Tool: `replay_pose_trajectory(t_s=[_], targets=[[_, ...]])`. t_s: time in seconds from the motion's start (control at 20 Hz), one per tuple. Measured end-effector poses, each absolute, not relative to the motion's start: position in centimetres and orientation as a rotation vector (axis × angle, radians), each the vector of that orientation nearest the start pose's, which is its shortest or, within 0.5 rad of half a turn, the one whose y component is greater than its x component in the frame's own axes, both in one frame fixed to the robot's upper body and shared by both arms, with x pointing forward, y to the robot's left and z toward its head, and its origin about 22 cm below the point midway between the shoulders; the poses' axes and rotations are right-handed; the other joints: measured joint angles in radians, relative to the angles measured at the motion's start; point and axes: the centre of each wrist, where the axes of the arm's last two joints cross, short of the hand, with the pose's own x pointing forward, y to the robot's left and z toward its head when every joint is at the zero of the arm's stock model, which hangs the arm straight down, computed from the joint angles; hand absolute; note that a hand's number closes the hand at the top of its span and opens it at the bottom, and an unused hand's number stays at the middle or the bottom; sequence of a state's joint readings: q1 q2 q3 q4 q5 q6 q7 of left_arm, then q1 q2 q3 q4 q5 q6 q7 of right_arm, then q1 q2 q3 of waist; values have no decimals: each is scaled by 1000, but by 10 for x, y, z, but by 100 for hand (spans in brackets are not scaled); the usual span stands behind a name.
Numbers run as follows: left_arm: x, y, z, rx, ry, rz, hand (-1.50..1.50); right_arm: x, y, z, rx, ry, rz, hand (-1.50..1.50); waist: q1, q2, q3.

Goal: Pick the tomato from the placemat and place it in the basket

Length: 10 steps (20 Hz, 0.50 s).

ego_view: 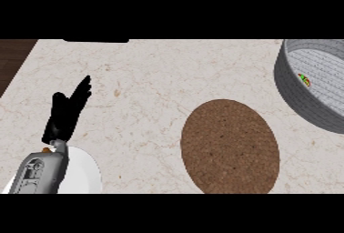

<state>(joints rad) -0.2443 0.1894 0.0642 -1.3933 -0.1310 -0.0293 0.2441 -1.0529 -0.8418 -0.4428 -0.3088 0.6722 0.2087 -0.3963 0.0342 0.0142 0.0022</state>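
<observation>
- You will find the tomato (304, 80) only as a small red and green speck against the inner wall of the basket (290, 88), at the counter's (148, 77) far right corner, well apart from your left hand (67, 116).
- The left hand shows near the counter's left edge, fingers straight and pointing up, holding nothing, at rest.
- Its grey forearm (40, 173) comes in over a white plate (88, 175) at the near left corner.
- The brown placemat (230, 145) lies toward the near edge, between hand and basket.
- The basket is cut off at the right, and most of the tomato is too small to make out.
</observation>
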Motion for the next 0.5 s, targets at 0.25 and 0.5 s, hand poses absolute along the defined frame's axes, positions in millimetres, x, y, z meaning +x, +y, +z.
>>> replay_pose_trajectory(t_s=[0.25, 0.5], targets=[[306, 266, 33, 248, -1374, -227, 0, 377, -497, 230, -867, -1614, 338, -150, -4, 0, 0], [303, 267, 31, 249, -1379, -235, 0, 343, -536, 244, -888, -1583, 162, -150, 1, 3, 1]])
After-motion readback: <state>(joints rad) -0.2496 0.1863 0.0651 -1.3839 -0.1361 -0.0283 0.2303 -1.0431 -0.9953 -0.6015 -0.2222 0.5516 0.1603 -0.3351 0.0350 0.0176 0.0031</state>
